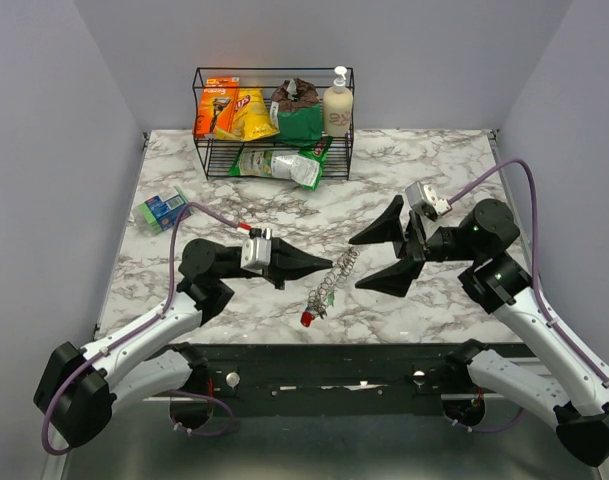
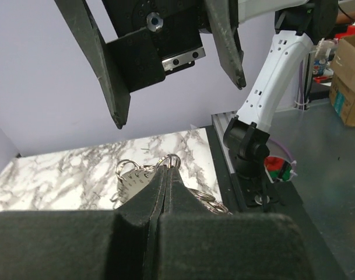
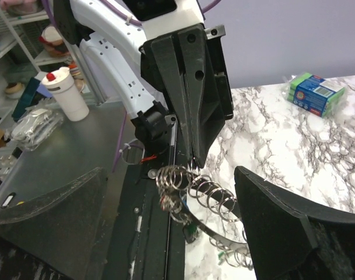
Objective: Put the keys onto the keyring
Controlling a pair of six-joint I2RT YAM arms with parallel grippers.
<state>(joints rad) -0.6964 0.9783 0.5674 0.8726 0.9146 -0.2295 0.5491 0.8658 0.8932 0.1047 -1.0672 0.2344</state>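
The keyring (image 1: 334, 282) is a silvery coil of wire loops hanging slantwise above the table's middle. A red key (image 1: 306, 318) hangs at its near end. My left gripper (image 1: 327, 266) is shut on one loop at the coil's far part. In the left wrist view the fingertips (image 2: 165, 172) pinch a loop (image 2: 172, 157). My right gripper (image 1: 354, 264) is open, one finger on either side of the coil's far end, not touching it. In the right wrist view the keyring (image 3: 196, 188) hangs from the left gripper (image 3: 192, 156), with a green key head (image 3: 190, 232) below it. Other keys are hard to make out.
A black wire rack (image 1: 274, 125) with snack bags, an orange box and a soap bottle (image 1: 338, 103) stands at the back. A blue-green box (image 1: 162, 210) lies at the left. The table's front edge (image 1: 324, 345) is just below the keyring in the top view.
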